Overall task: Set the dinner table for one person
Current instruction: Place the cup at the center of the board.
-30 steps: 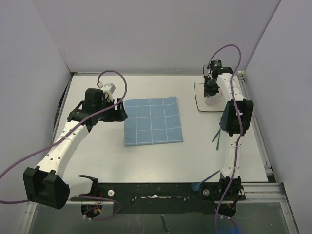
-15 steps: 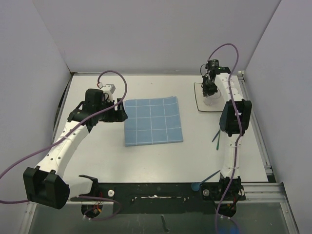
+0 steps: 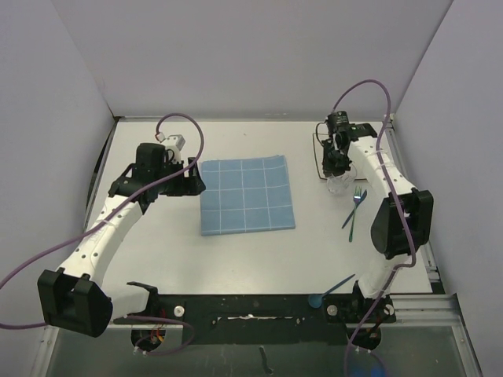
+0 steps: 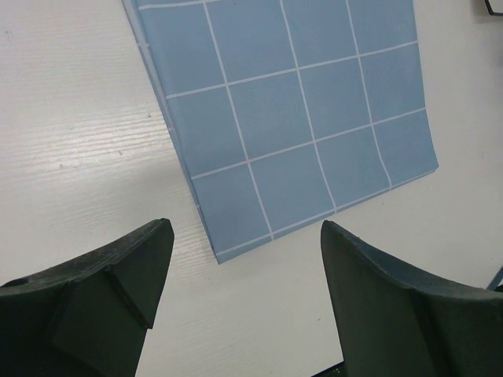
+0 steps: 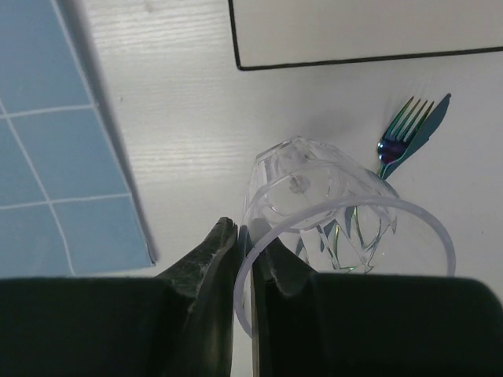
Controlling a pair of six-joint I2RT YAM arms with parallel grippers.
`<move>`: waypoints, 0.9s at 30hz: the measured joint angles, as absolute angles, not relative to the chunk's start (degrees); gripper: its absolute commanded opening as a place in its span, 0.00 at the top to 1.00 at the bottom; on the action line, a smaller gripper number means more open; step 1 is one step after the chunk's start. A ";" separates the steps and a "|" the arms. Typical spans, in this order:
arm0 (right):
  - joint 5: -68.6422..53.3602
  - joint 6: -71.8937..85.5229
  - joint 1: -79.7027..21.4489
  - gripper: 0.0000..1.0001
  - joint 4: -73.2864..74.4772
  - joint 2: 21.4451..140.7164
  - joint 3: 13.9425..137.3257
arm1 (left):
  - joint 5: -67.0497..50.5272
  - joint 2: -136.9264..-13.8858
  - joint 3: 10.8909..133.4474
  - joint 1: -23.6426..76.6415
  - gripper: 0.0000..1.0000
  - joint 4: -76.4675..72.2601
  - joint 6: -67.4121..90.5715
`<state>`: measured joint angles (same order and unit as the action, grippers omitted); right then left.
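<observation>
I see the white tabletop (image 3: 236, 259) filling the enclosure, with both arms reaching out over it from the near edge. A blue grid placemat (image 3: 247, 194) lies flat near the middle, slightly left. A square white plate (image 5: 354, 31) with a dark rim sits at the far right, well apart from the placemat.

My left end effector (image 4: 244, 267) hangs by the placemat's left edge, its 2 fingers wide apart with nothing between them. My right end effector (image 5: 244, 236) is clamped on the rim of a clear faceted glass (image 5: 314, 188), 1 finger inside the wall and 1 outside. The glass is just on the near side of the plate; I cannot tell whether its base touches the tabletop.

An iridescent fork (image 5: 397, 133) lies just right of the glass.
</observation>
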<state>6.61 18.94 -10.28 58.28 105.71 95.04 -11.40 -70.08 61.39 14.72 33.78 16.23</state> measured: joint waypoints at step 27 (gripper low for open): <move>9.89 25.30 -17.69 1.00 52.66 94.15 67.94 | -13.56 -68.01 59.70 14.50 0.26 32.80 16.93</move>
<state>9.89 25.30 -17.69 52.66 94.15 67.94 -13.56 -68.01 59.70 14.50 32.80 16.93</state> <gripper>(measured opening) 0.097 0.744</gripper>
